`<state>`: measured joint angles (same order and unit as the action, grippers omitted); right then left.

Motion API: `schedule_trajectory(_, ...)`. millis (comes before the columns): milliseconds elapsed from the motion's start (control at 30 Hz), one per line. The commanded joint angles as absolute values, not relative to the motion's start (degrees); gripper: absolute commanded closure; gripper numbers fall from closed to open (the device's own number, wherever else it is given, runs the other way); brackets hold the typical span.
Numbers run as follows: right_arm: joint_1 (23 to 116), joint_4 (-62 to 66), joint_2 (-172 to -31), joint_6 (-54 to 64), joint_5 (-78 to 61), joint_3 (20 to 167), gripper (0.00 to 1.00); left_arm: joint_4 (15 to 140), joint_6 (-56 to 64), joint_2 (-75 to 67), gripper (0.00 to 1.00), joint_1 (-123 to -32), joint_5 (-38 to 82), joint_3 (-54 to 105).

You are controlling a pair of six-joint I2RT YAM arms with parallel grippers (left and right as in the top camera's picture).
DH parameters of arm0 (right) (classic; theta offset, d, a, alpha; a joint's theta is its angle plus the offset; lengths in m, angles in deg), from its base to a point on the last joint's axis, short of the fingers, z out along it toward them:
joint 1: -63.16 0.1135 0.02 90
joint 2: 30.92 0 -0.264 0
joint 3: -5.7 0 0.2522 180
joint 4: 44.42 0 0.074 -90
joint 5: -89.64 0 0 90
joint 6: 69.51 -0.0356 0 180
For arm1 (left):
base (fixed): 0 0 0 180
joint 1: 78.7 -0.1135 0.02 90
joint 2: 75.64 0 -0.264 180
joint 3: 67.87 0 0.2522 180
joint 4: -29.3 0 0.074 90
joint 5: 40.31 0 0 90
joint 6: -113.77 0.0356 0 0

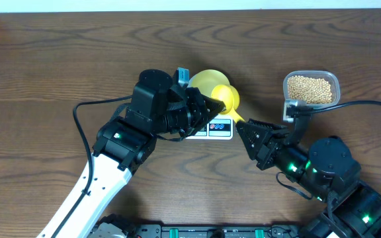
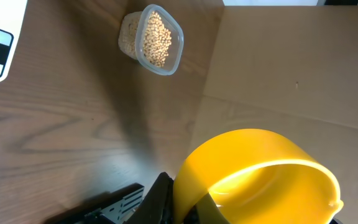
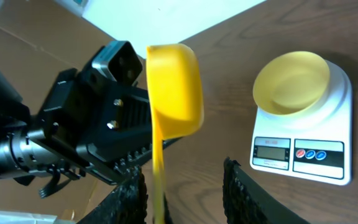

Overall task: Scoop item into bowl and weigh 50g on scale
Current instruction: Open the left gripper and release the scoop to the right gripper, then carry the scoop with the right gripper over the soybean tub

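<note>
About mid-table, right of centre: right gripper (image 1: 245, 125) has its jaws apart, straddling the yellow handle (image 3: 159, 155) of the scoop (image 3: 176, 84). In the right wrist view the handle runs down between the fingers (image 3: 132, 199), close to one and with a clear gap to the other. Not clamped.

Next out: left gripper (image 1: 211, 106) is clenched on the scoop's cup. The left wrist view shows the black fingers pinched on the cup wall at the bottom of frame. The scoop is up off the table, cup turned on its side, handle pointing toward the right gripper.

Under and just behind the left gripper: scale (image 3: 347, 93), about mid-table, partly hidden by the left arm from overhead. Its display and buttons face the near edge. Can't read the display.

The bowl (image 3: 291, 81) sits upright on the scale's round platform, roughly centred. The scoop's cup hangs just beside it on the right in the overhead view; can't tell if they touch.

Further right, about as far out as the bowl: the beans (image 1: 311, 89) are in a clear plastic container (image 1: 336, 82) standing on the table toward its right edge, well apart from the scale and bowl. The right arm's cable passes just in front of it.
</note>
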<state>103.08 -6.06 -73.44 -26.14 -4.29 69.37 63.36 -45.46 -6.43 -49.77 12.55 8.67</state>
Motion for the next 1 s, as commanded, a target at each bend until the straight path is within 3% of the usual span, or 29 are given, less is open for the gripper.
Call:
schedule_trajectory(0,102.8,-6.1,-73.4,-25.7,-4.4,70.4,0.62,63.1,-45.6,-7.2,0.93,-50.0,12.9,9.5)
schedule_trajectory(367,102.8,-6.6,-73.4,-25.7,-4.7,70.4,0.76,63.1,-45.5,-7.2,0.93,-50.0,12.8,9.5)
schedule_trajectory(633,102.8,-6.6,-73.4,-25.8,-4.6,70.4,0.98,63.1,-45.6,-7.2,0.92,-50.0,12.8,9.5)
schedule_trajectory(800,102.8,-6.6,-73.4,-25.8,-4.6,70.4,0.98,63.1,-45.5,-7.2,0.93,-50.0,12.8,9.5)
schedule_trajectory(833,102.8,-6.6,-73.4,-26.2,-4.6,70.4,0.98,63.1,-45.5,-7.2,0.89,-50.0,12.8,9.5)
schedule_trajectory(967,102.8,-6.6,-73.4,-26.6,-1.6,70.4,0.99,63.6,-45.5,-7.2,0.51,-50.0,12.8,9.5)
